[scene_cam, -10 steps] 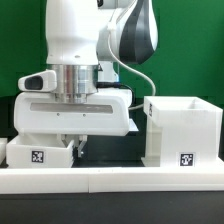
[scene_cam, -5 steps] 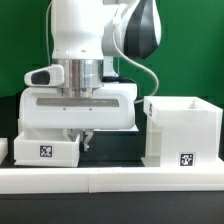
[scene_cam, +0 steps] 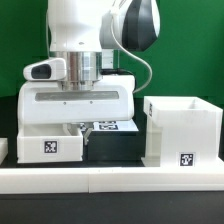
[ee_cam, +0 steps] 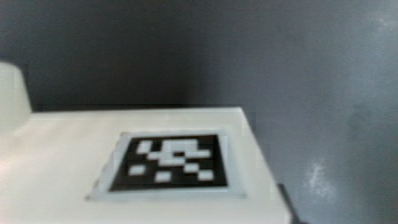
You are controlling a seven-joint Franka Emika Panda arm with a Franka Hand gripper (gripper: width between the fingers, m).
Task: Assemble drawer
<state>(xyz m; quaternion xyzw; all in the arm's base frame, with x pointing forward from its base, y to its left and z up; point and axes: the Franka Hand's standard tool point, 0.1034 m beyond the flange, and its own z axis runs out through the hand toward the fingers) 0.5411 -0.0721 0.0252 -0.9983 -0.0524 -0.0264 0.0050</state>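
A shallow white drawer tray [scene_cam: 48, 145] with a square tag hangs just above the table at the exterior view's left. My gripper [scene_cam: 80, 128] is at the tray's right wall and seems shut on it. Its fingertips are mostly hidden behind the tray and the wide white hand. The tall white housing [scene_cam: 182, 130], open on top and tagged low on its front, stands at the right, apart from the tray. The wrist view shows no fingers, only a flat white tagged surface [ee_cam: 173, 160] over dark table. I cannot tell which part that surface belongs to.
A long white border rail [scene_cam: 110, 180] runs along the front. A white tagged piece [scene_cam: 105, 127] lies on the black table behind the gripper, between tray and housing. A green wall stands at the back.
The gripper has risen and shifted slightly to the exterior view's right. The tray has moved up and right with it. The tagged piece behind the hand has come into view.
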